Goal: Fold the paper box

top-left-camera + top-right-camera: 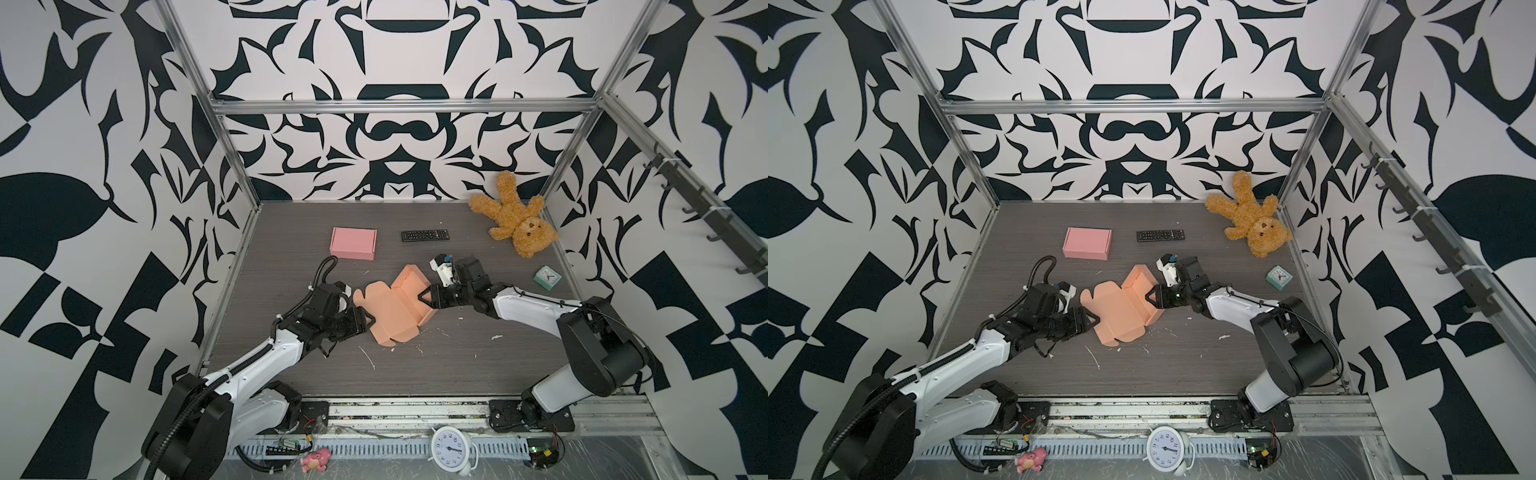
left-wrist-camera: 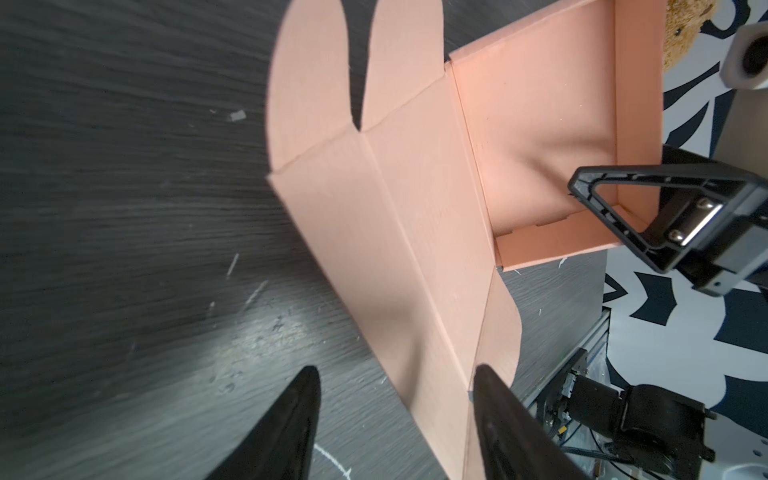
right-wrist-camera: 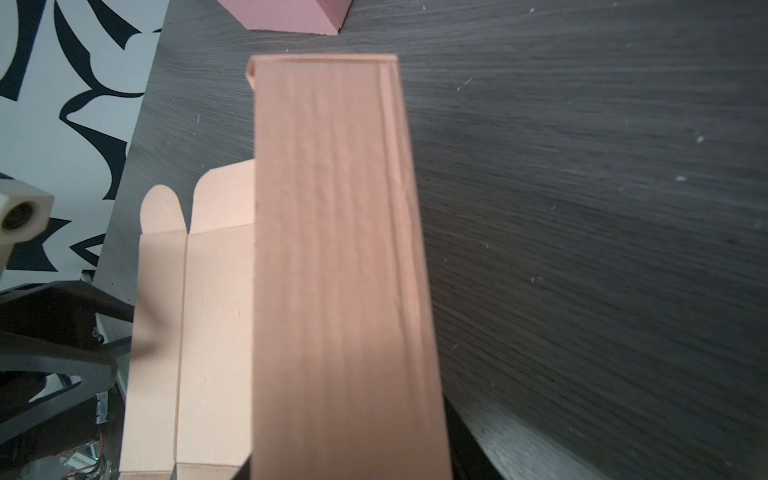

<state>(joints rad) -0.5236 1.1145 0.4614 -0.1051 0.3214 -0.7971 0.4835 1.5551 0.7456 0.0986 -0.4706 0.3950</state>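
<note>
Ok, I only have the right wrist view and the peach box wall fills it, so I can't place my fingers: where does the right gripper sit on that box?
Observer: The right gripper sits at the paper box's raised tray wall; the left wrist view shows one finger reaching over it into the tray.
Operator: And the left gripper?
Observer: The left gripper is open, with the end of the box's flat panel between its fingers.
Operator: Anything near my right arm?
Observer: In a top view, a teal alarm clock stands on the table behind it, clear of the arm.
</note>
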